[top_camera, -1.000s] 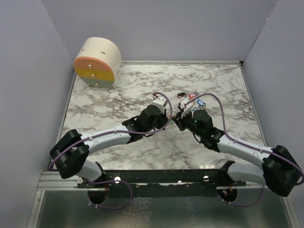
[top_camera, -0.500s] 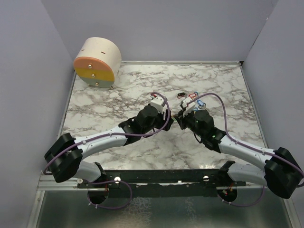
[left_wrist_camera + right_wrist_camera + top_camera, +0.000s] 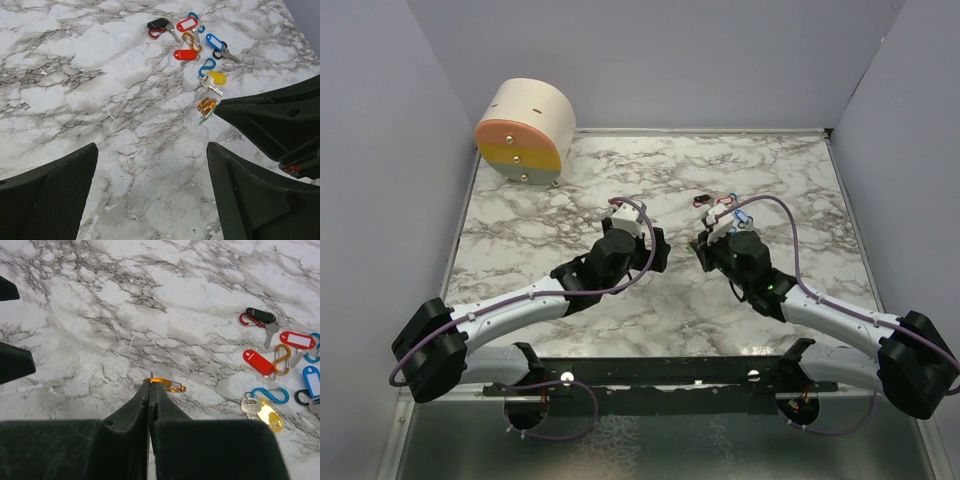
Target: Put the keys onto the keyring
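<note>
At the far left of the marble desk, in the back corner, a cream drum lies on its side, its round face banded orange, yellow and green. Your left arm reaches from the near left edge toward the middle of the desk. There your left gripper hangs over bare marble, fingers wide apart, nothing between them.

Just to its right, your right gripper has its fingers pressed together on the orange keyring. It pinches one end, and the rest sticks out to the left, well above the desk. From the left wrist camera a sliver of green shows just under that ring; you cannot tell what it is.

Beyond and to the right of the right gripper, the keys lie in a loose cluster on the desk, apart from the held ring. Seen from the right wrist, the black tag is farthest back. Below it sits a solid red tag, beside a second orange clip and a red-framed tag. Nearest you, a silver key touches a yellow tag, just under a blue clip. A blue tag lies at the right edge.
</note>
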`<state>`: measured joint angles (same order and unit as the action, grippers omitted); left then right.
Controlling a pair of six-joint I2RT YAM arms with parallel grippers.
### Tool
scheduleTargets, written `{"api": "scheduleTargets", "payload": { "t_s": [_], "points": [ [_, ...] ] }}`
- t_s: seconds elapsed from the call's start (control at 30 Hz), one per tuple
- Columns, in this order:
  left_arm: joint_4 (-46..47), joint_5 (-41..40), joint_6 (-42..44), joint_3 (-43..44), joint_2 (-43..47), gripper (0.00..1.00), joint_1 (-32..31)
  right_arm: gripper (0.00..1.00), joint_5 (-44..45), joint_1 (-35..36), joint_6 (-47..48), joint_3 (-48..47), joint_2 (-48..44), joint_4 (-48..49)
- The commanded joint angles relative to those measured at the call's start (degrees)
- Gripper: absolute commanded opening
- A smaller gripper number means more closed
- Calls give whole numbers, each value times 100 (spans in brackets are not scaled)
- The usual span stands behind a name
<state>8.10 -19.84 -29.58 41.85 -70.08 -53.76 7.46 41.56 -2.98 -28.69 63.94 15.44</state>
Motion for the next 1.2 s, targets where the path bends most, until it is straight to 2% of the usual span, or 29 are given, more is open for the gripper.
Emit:
{"api": "scheduleTargets", "payload": {
  "t_s": [0.0, 0.4, 0.77, 1.17],
  "points": [
    [-73, -536, -117, -62, 188, 98, 9, 1, 346, 1, -214, -187, -29, -185],
    [-233, -541, -13, -78, 233, 99, 52, 1, 691, -253, -925, -1220, 1318, -791],
    [-267, -615, -12, -177, 402, 99, 89, 1, 233, -1013, -1040, -1577, 2160, -541],
    [-341, -647, -6, -143, 381, 99, 125, 1, -5, -1323, -1067, -2029, 3016, -283]
  ]
}}
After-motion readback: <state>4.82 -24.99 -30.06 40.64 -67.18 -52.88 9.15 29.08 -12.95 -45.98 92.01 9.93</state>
